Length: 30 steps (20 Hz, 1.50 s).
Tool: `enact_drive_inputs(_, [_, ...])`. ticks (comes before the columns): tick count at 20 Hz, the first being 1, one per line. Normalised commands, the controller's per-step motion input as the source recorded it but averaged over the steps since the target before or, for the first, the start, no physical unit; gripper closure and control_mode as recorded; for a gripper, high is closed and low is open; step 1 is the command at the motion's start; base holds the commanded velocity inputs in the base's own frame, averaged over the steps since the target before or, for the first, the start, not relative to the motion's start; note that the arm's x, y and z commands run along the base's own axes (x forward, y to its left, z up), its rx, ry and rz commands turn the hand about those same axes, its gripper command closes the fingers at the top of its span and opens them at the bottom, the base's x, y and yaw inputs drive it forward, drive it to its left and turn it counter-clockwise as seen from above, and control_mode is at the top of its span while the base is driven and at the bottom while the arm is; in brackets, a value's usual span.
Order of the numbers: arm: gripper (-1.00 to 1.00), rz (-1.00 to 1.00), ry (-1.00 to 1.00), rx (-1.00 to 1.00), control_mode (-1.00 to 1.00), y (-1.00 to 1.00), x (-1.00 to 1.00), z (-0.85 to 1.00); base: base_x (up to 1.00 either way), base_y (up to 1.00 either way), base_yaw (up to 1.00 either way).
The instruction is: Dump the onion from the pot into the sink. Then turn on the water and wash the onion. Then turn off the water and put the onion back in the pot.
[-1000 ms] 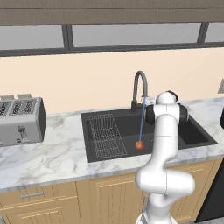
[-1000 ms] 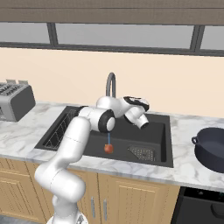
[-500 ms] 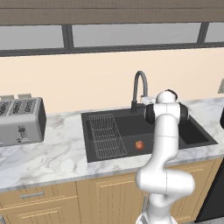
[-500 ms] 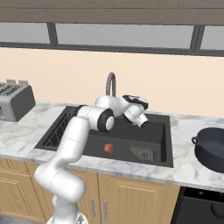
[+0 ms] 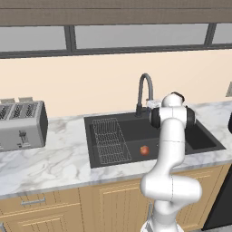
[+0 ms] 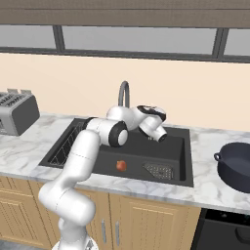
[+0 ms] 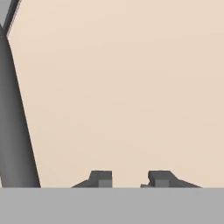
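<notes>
The onion (image 5: 144, 150) (image 6: 121, 166), a small orange-red ball, lies on the floor of the dark grey sink (image 5: 90, 136) (image 6: 181, 146) near its front wall. No water runs from the curved gooseneck faucet (image 5: 144, 88) (image 6: 124, 93) (image 7: 13, 109). My gripper (image 5: 152, 105) (image 7: 129, 179) hovers beside the faucet's base above the back of the basin, pointing at the beige wall. Its two dark fingertips (image 7: 101, 178) stand a little apart with nothing between them. The dark pot (image 6: 237, 166) sits on the counter right of the sink.
A wire rack (image 5: 108, 140) fills the sink's left part and a mesh drain cover (image 6: 158, 171) lies at the front right. A silver toaster (image 5: 20, 124) (image 6: 17, 112) stands on the marble counter at the left.
The light-blue stream that fell onto the onion one second ago has stopped. My hand has drawn back slightly from the faucet, and the onion stays in place.
</notes>
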Motion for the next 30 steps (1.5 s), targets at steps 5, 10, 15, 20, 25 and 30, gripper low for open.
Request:
enact_drive_inputs(5, [1.0,-0.04,-0.02,0.0,-1.0,-0.23,-0.29,0.0,0.0,0.0,0.0])
enact_drive_inputs(10, [1.0,-0.05,0.0,0.0,-1.0,-0.24,-0.48,0.0,0.0,0.0,0.0])
enact_drive_inputs(15, [1.0,-0.04,0.0,0.0,-1.0,-0.41,-0.55,0.0,0.0,0.0,0.0])
enact_drive_inputs(20, [1.0,-0.05,0.0,0.0,-1.0,-0.46,-0.77,0.01,0.0,0.0,0.0])
enact_drive_inputs(25, [1.0,-0.01,-0.03,0.0,-1.0,-0.35,-0.92,0.12,0.0,0.0,0.0])
enact_drive_inputs(30, [1.0,-0.05,0.01,-0.09,-1.0,-0.05,-0.41,0.58,0.0,0.0,0.0])
